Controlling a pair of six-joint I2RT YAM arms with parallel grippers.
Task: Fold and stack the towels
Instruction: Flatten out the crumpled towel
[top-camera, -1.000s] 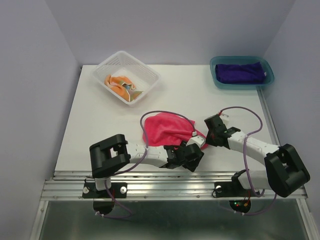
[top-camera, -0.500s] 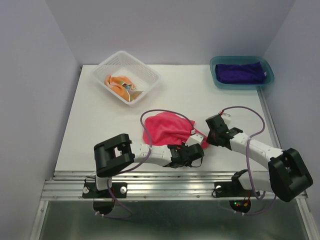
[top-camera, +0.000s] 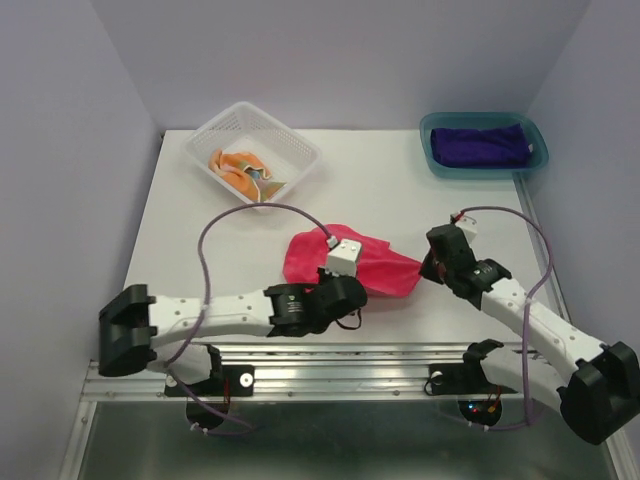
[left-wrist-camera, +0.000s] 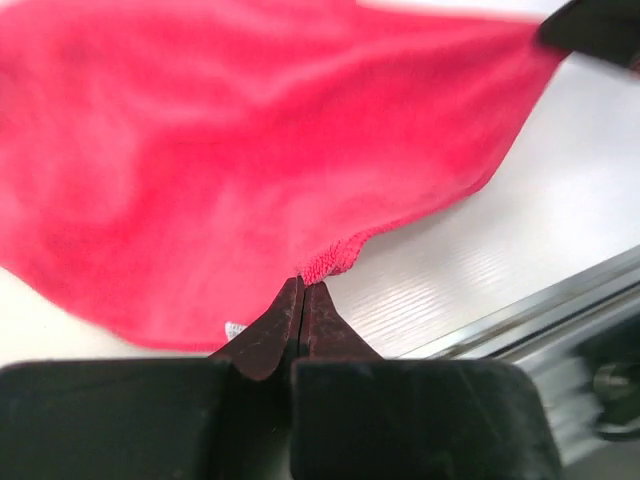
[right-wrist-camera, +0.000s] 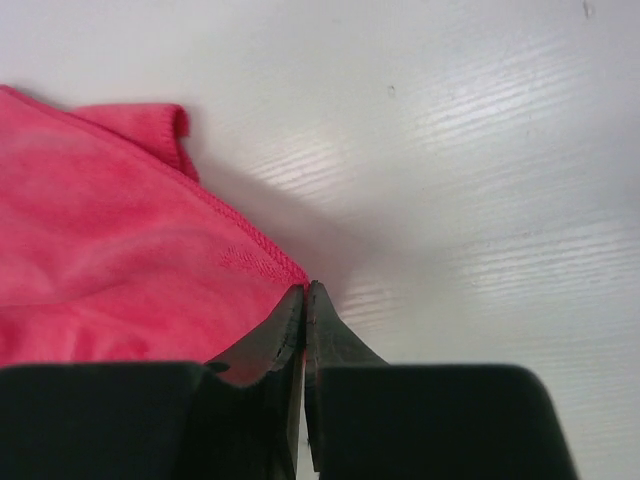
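You've got a white mesh basket (top-camera: 285, 133) at the far left of the white table (top-camera: 200, 240), a teal plastic tray (top-camera: 480, 172) well apart in the far right corner, lilac walls (top-camera: 60, 150) around, and a metal rail (top-camera: 350, 372) along the near edge.

This is a robotics lab test cell. Blank lavender walls (top-camera: 70, 170) box in a white table (top-camera: 390, 195), and two cabled robot arms (top-camera: 220, 312) are bolted to an aluminium rail (top-camera: 340, 368) at 6 o'clock. The props are a pink towel (top-camera: 390, 272) at centre, a mesh basket (top-camera: 285, 130) at 11 o'clock and a teal tray (top-camera: 485, 173) at 1 o'clock.
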